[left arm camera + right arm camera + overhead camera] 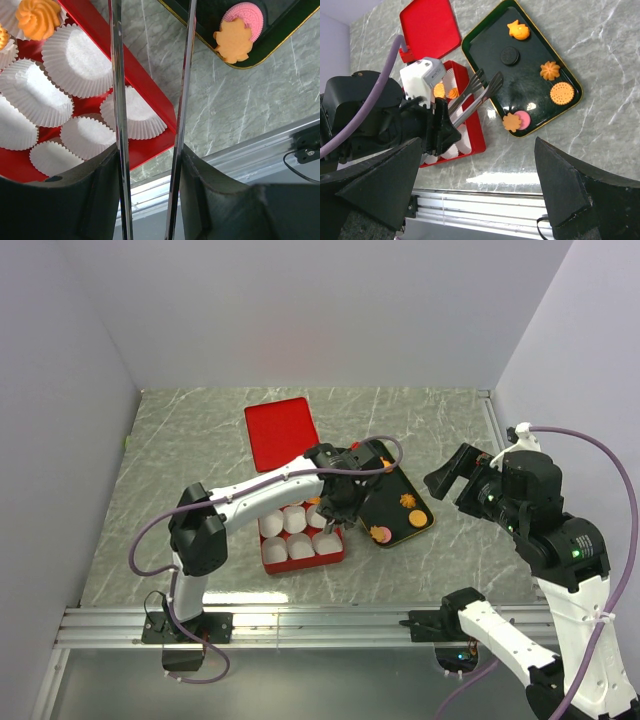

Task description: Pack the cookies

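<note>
The left gripper (150,167) is clamped on a pair of long metal tongs (116,100). The two blades stand slightly apart with nothing between them, and their tips are over the strip where a red rectangular box (137,70) lies just beside a black gold-rimmed tray (530,95). The box is filled with white pleated paper cups (77,60). One cup holds an orange swirl cookie (37,17), and a second orange piece sits in the next cup. The other cookies (562,93) lie on the tray, among them a pink round cookie (524,118) partly under an orange leaf-shaped cookie (510,122). A flat red lid (430,25) lies behind the box on the grey marble table (600,50). The right gripper (478,142) hangs well off to the right, its fingers spread wide and empty.
</note>
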